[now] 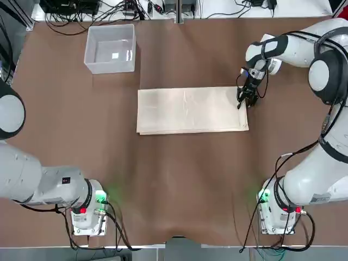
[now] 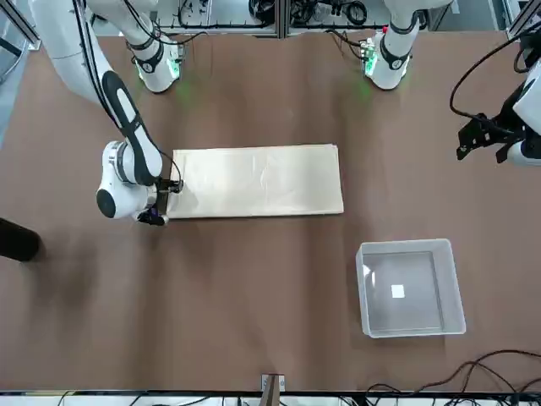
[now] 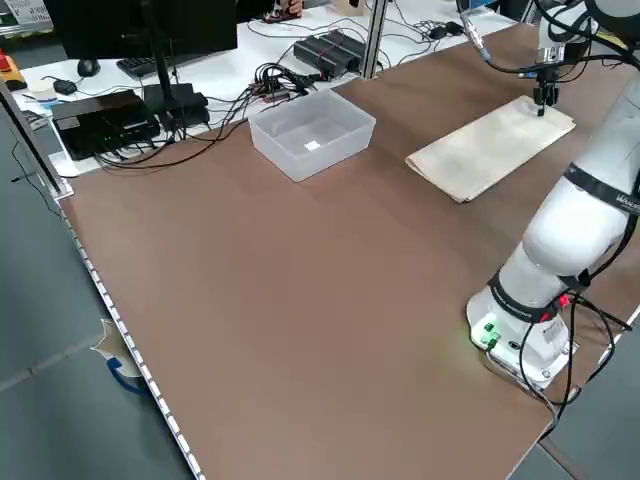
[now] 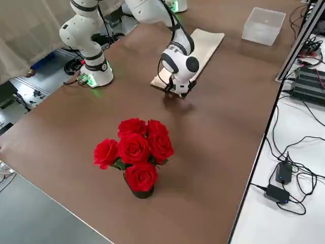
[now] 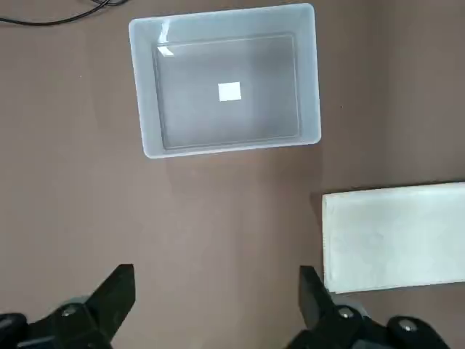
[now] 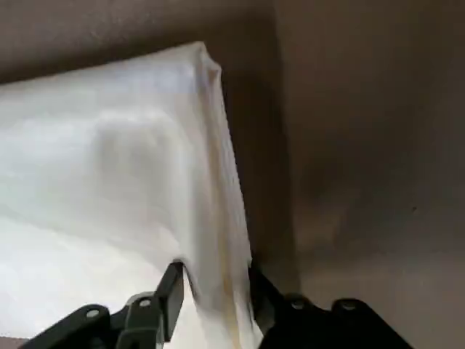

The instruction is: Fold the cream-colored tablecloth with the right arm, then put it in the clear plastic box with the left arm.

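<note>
Right gripper (image 6: 218, 269) low, angled down, fingers apart on the robot's right; left gripper (image 5: 218, 273) hovers, fingers wide!

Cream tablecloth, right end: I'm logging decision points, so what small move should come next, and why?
Probably close the right hand fully on the folded tablecloth: its fingers straddle the end edge, and the cloth between them is bunching but doesn't look firmly pinched.
</note>
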Robot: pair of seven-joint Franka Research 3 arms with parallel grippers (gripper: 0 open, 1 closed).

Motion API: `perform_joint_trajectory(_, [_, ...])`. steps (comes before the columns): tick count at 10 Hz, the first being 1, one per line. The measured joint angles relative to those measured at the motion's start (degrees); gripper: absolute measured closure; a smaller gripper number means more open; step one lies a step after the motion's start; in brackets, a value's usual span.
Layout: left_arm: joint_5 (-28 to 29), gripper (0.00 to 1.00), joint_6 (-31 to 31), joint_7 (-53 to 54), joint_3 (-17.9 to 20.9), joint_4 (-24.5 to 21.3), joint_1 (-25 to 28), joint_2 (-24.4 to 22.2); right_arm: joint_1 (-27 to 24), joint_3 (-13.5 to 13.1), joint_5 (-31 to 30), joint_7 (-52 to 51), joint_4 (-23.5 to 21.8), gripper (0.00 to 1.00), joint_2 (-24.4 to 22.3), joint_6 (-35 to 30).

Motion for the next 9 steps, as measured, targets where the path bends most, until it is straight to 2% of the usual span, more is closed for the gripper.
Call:
perform_joint_trajectory(1, [0.0, 0.01, 0.0, 0.0, 0.0, 0.0, 0.0, 0.0, 0.0, 0.3, 0.3, 0.0, 0.2, 0.78, -0.1, 0.0])
perform_joint_trajectory(4, [0.0, 0.01, 0.0, 0.0, 0.0, -0.1, 0.1, 0.0, 0.0, 0.5, 0.4, 0.0, 0.3, 0.92, -0.2, -0.1])
perform_joint_trajectory(9, [0.0, 0.01, 0.0, 0.0, 0.0, -0.3, 0.1, 0.2, 0.0, 0.5, 0.4, 0.0, 0.3, 0.96, -0.2, -0.2])
